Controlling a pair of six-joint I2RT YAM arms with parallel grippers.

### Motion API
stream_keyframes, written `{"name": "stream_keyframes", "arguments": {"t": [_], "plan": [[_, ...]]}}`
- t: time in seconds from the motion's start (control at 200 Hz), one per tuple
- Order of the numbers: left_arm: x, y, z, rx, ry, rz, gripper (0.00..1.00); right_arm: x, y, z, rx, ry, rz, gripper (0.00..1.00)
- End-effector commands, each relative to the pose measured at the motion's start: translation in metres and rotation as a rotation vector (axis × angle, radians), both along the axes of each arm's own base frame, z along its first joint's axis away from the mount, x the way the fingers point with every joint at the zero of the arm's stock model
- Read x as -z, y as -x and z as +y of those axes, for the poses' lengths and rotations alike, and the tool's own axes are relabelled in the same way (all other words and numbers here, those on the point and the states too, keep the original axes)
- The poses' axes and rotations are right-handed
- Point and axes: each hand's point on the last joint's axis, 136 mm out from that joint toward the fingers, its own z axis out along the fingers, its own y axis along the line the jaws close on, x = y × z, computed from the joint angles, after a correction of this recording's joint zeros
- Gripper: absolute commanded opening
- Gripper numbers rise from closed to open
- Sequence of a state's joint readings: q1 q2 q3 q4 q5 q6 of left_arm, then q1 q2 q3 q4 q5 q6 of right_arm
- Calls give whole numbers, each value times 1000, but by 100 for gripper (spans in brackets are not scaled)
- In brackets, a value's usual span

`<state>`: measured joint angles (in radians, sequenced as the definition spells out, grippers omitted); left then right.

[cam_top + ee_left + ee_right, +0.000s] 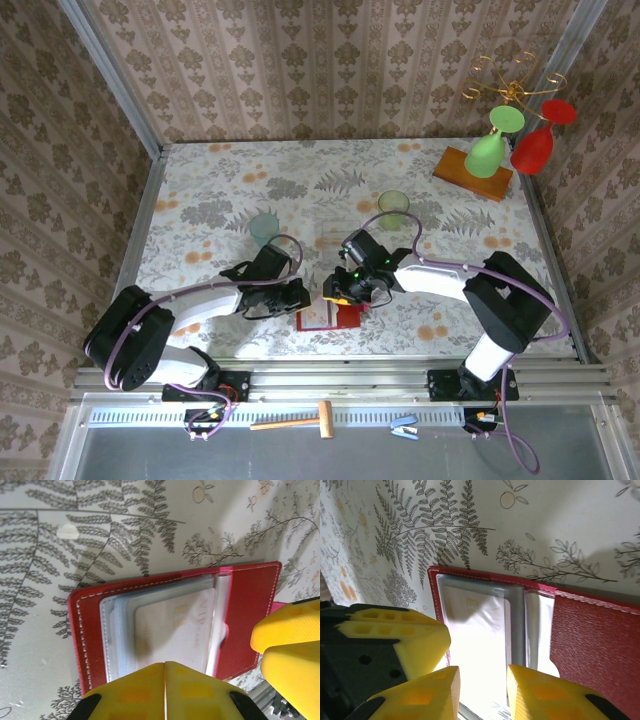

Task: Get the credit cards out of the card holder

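Note:
The red card holder (347,317) lies open near the table's front edge, between my two grippers. Its clear sleeves hold a pale pinkish-white credit card (175,630) printed "VIP". My left gripper (165,666) is shut, its yellow tips together over the near edge of the sleeves; whether it pinches them I cannot tell. In the top view the left gripper (300,297) is at the holder's left side. My right gripper (482,677) is open, its fingers straddling the pale card (475,630) on the card holder (595,640). The right gripper (340,293) hovers over the holder's top.
A pale teal cup (265,228) and a green cup (393,207) stand mid-table, with a clear plastic box (335,235) between them. A wooden stand (472,172) with green and red glasses is back right. The metal rail (340,375) runs just below the holder.

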<state>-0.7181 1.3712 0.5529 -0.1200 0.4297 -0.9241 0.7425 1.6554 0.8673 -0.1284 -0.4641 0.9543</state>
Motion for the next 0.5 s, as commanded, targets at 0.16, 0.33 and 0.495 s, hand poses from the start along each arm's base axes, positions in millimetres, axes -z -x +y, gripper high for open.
{"name": "stream_keyframes", "arguments": {"t": [0.16, 0.33, 0.495], "plan": [[6, 3, 6, -28, 4, 15, 11, 10, 11, 12, -14, -48, 68, 33], [9, 5, 9, -36, -2, 23, 11, 14, 15, 12, -23, -37, 82, 33], [11, 6, 10, -36, -4, 28, 11, 18, 18, 12, -28, -24, 91, 33]]}}
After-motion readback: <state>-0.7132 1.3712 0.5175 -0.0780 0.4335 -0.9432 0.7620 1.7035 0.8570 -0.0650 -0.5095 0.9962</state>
